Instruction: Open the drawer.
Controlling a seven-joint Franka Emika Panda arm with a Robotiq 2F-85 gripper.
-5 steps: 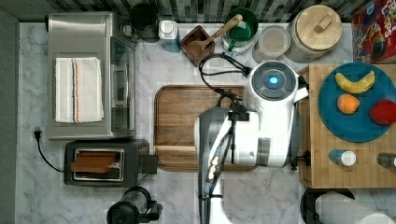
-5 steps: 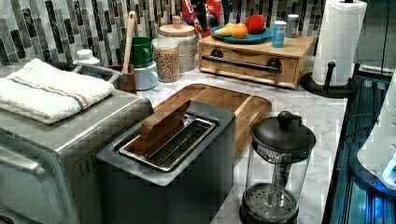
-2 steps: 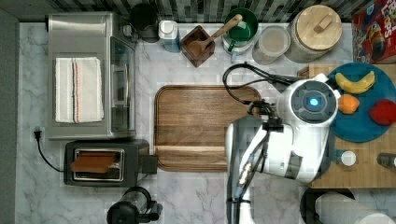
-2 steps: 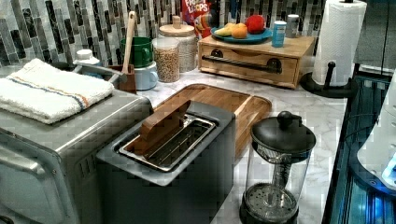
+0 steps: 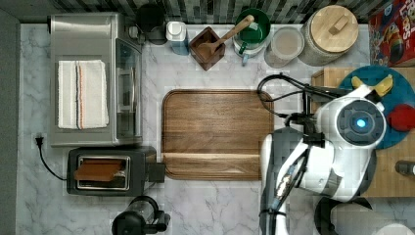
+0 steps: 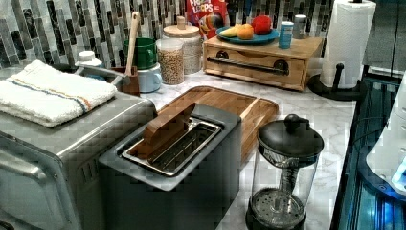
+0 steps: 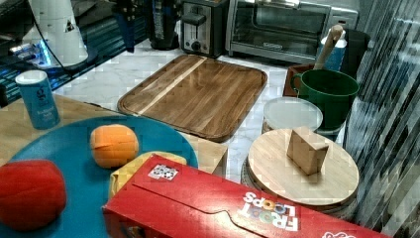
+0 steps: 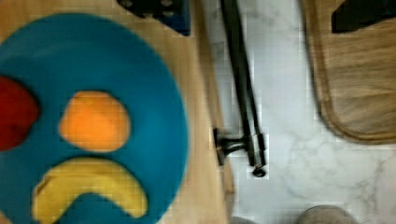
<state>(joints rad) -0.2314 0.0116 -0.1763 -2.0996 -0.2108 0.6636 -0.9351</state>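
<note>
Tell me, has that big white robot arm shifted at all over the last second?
Yes. In the top view the arm has travelled toward the top view's right, off the brown wooden tray and over the blue plate on the drawer box.

— What does the arm look like from above?
— A white, rounded-shell robot arm [image 5: 337,161] with dark grey joint bands. A round black cap on top carries a glowing blue light [image 5: 360,123].
— Any wiring?
— Black cables [image 5: 284,93] loop out beside it, and thinner wires run down the white lower link [image 5: 274,186].
</note>
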